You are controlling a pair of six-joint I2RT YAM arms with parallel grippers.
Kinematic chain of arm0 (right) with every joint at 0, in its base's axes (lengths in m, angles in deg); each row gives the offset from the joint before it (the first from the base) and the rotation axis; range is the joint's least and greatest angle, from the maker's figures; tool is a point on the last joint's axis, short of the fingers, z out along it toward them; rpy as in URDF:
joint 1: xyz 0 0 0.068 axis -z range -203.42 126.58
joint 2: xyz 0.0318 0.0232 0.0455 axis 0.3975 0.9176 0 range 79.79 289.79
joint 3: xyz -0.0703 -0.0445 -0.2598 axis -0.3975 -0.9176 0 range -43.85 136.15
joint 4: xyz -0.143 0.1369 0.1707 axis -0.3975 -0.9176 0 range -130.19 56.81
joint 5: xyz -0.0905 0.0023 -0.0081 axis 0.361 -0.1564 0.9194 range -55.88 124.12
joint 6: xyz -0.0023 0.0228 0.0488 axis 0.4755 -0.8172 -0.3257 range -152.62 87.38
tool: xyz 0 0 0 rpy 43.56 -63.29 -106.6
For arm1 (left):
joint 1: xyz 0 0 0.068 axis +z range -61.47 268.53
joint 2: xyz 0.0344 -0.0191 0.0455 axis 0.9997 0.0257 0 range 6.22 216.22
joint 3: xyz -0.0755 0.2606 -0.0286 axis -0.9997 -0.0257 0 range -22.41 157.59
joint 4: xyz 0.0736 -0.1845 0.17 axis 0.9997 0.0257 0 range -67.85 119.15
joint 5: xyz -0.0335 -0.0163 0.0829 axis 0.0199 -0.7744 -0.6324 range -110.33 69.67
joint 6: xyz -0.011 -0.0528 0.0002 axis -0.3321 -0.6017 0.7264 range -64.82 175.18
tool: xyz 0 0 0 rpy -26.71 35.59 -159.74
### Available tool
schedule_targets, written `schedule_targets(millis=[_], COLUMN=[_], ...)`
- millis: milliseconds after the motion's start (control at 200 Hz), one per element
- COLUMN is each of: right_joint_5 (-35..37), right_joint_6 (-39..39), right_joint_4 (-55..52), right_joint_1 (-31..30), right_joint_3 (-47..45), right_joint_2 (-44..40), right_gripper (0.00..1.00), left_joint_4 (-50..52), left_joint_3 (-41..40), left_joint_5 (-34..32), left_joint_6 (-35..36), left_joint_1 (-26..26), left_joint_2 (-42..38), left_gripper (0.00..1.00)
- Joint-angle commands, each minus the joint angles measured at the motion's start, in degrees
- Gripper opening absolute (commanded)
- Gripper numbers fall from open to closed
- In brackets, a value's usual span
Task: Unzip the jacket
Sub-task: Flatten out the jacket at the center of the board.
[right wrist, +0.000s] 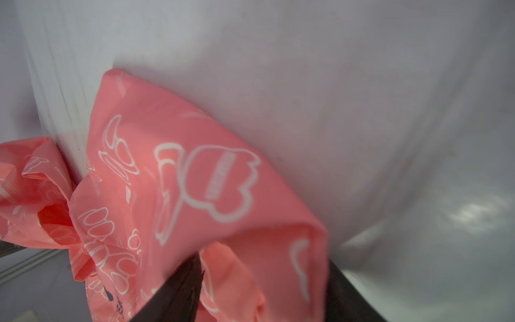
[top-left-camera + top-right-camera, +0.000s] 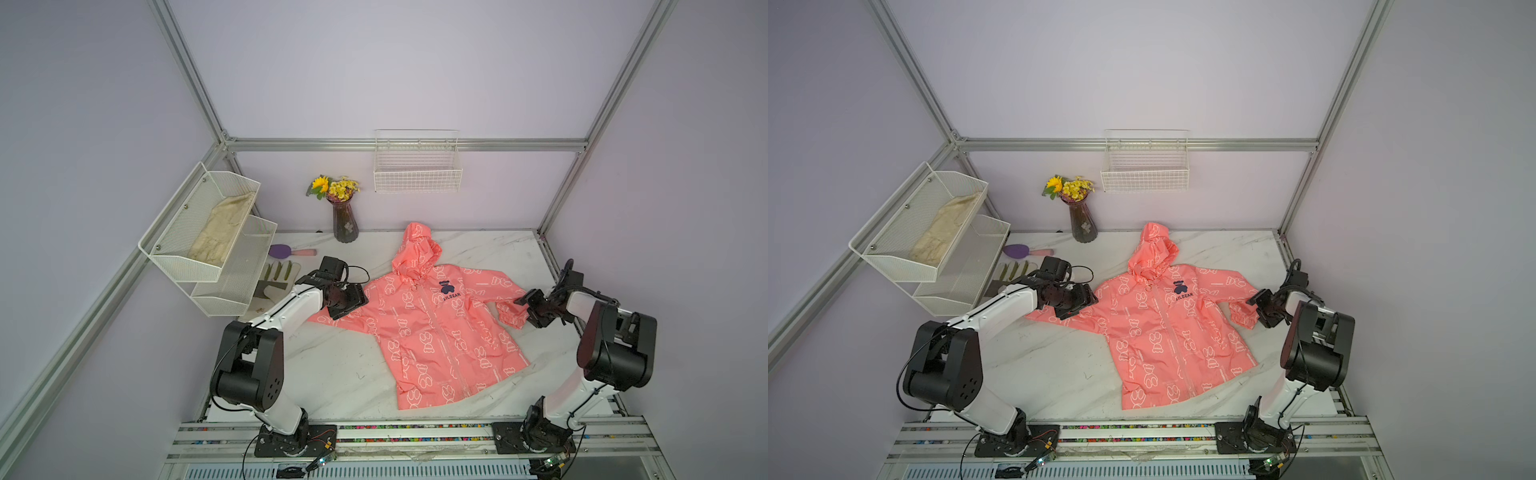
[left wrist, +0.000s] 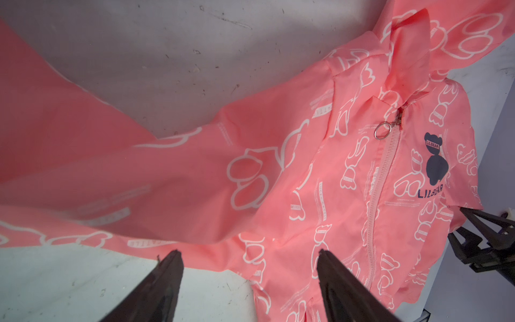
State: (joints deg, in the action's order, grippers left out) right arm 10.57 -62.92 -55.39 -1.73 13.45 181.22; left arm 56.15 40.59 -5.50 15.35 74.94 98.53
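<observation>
The coral-pink hooded jacket (image 2: 436, 332) (image 2: 1163, 332) lies flat on the marble table, front up, with its zipper closed. The zipper's ring pull (image 3: 382, 131) rests at the collar beside the dark blue bear logo. My left gripper (image 2: 353, 305) (image 3: 248, 259) hovers open over the near sleeve where it joins the body; table and fabric show between its fingers. My right gripper (image 2: 525, 309) (image 1: 262, 278) is at the far sleeve's cuff. Its fingers stand wide apart with bunched sleeve fabric (image 1: 181, 181) between them; the view is blurred.
A white mesh shelf (image 2: 199, 232) holding a beige cloth hangs at the left, above a work glove (image 2: 276, 278) and a purple brush (image 2: 286, 251). A vase of flowers (image 2: 345, 220) stands at the back. A wire basket (image 2: 417, 170) hangs on the back wall.
</observation>
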Motion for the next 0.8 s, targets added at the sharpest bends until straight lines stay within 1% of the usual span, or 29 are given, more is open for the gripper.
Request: schedule_targets(millis=[0, 135, 200, 225, 245, 275, 285, 300, 320, 350, 400, 475, 585, 640, 685, 725, 795], right_joint_5=[7.71, 11.01, 15.29, 15.99, 15.96, 14.77, 14.57, 14.64, 15.13, 16.76, 21.75, 31.50, 45.42, 52.29, 57.25, 61.59, 64.93], right_joint_6=[3.79, 9.32, 13.50, 15.72, 17.64, 20.37, 20.92, 21.40, 21.91, 22.97, 26.67, 35.37, 50.71, 59.85, 68.79, 78.84, 97.03], right_joint_4=[1.83, 4.04, 4.58, 4.55, 4.26, 3.35, 2.90, 1.92, 0.45, -1.73, -3.98, -6.43, -4.83, 1.20, 7.93, 17.51, 39.08], right_joint_1=[-3.52, -6.34, -7.88, -8.41, -8.70, -8.84, -8.86, -8.86, -8.86, -9.36, -11.59, -16.35, -22.05, -24.17, -25.55, -26.49, -28.11], right_joint_3=[0.29, 2.82, 4.62, 5.62, 6.75, 8.67, 9.60, 10.74, 12.74, 15.55, 19.24, 24.01, 28.72, 28.03, 25.29, 20.63, 9.74], right_joint_2=[7.65, 12.27, 12.78, 13.04, 13.40, 13.89, 14.22, 14.61, 15.14, 15.74, 15.67, 14.97, 14.42, 13.88, 12.98, 11.64, 8.92], right_gripper=[0.62, 0.58, 0.59, 0.56, 0.48, 0.22, 0.15, 0.07, 0.00, 0.00, 0.00, 0.00, 0.00, 0.00, 0.00, 0.00, 0.00], left_joint_4=[-0.37, -0.34, -0.34, -0.41, -0.42, -0.38, -0.41, -0.47, -0.51, -0.61, -0.75, -0.93, -1.24, -1.35, -1.62, -1.79, -1.91], left_joint_3=[4.22, 4.48, 4.64, 4.75, 4.89, 5.15, 5.19, 5.28, 5.37, 5.51, 5.64, 5.40, 4.64, 4.12, 3.49, 2.98, 1.96], left_joint_5=[0.88, 0.70, 0.54, 0.46, 0.57, 1.03, 1.13, 1.23, 1.28, 1.54, 2.57, 2.97, 3.82, 4.02, 4.57, 4.70, 4.72], left_joint_6=[0.36, 1.31, 1.85, 1.99, 2.06, 2.26, 2.23, 2.35, 2.43, 2.56, 2.64, 3.17, 3.37, 2.87, 2.35, 2.06, 1.80], left_joint_1=[-0.20, -0.10, -0.04, 0.00, 0.05, 0.22, 0.25, 0.30, 0.33, 0.44, 0.86, 1.39, 3.41, 4.75, 5.67, 6.14, 6.37], left_joint_2=[0.93, 1.38, 1.55, 1.68, 1.83, 2.04, 2.14, 2.24, 2.37, 2.51, 2.68, 2.48, 2.29, 2.39, 2.42, 2.33, 2.18], left_gripper=[0.77, 0.77, 0.77, 0.77, 0.77, 0.76, 0.76, 0.76, 0.76, 0.74, 0.72, 0.70, 0.66, 0.65, 0.64, 0.64, 0.64])
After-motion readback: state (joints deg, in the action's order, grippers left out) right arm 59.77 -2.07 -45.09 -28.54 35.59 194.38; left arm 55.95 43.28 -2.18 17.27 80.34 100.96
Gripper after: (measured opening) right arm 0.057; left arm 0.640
